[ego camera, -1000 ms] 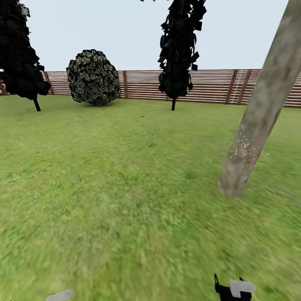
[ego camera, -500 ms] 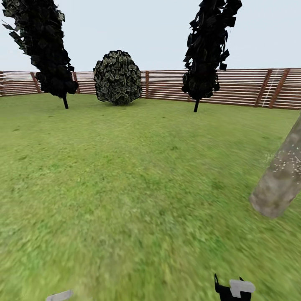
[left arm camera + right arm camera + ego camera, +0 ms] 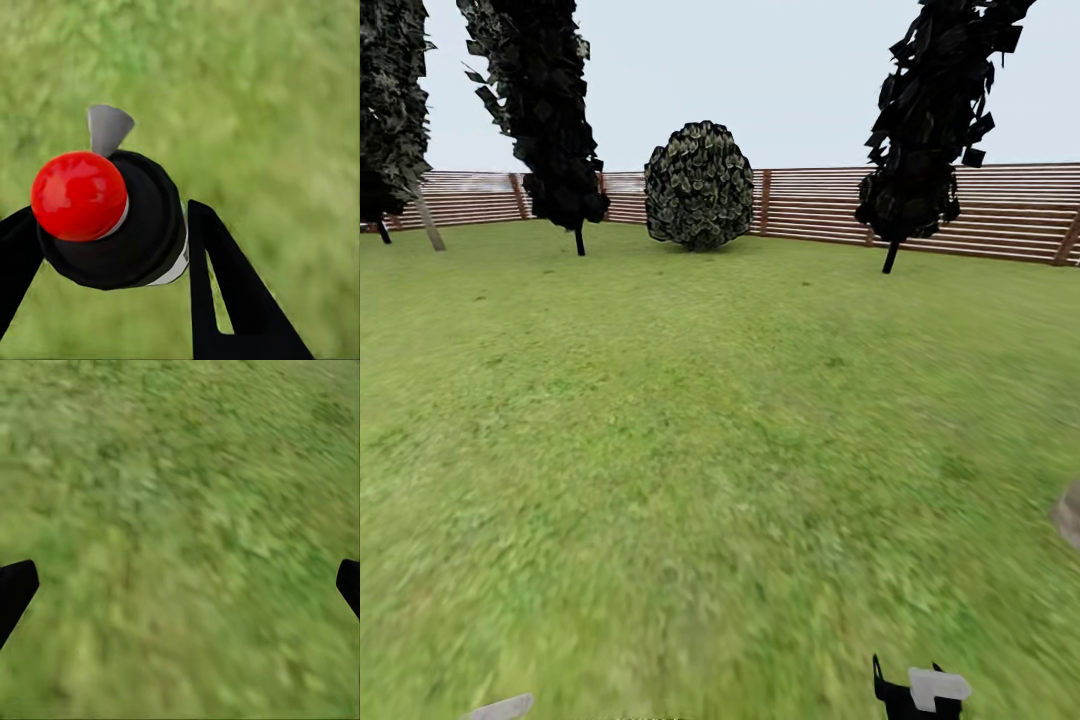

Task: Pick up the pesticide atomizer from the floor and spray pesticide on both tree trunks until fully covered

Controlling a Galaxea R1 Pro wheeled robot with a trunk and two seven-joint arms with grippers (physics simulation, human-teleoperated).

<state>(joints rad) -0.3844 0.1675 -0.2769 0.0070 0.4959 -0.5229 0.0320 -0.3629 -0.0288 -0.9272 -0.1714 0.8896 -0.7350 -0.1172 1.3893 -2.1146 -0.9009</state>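
Observation:
The pesticide atomizer [image 3: 112,225], black with a round red nozzle top [image 3: 78,195], sits between the two black fingers of my left gripper [image 3: 112,214], which is shut on it above the grass. My right gripper [image 3: 180,585] is open, its fingertips far apart over bare lawn, with nothing between them. A sliver of a grey-brown tree trunk base [image 3: 1070,512] shows at the head view's right edge. Far off at the left stands another tree with a thin-looking grey trunk [image 3: 428,222] and a green-white canopy [image 3: 390,100].
Green lawn [image 3: 690,450] stretches ahead to a brown slat fence [image 3: 1000,215]. Two narrow black trees [image 3: 550,120] [image 3: 930,130] and a round dark bush [image 3: 698,185] stand along the fence. A black and white part of my right arm [image 3: 915,690] shows at the bottom edge.
The head camera has swung left, so the near trunk has slid off the right edge and the far left tree has come into view. Both grippers hold as before.

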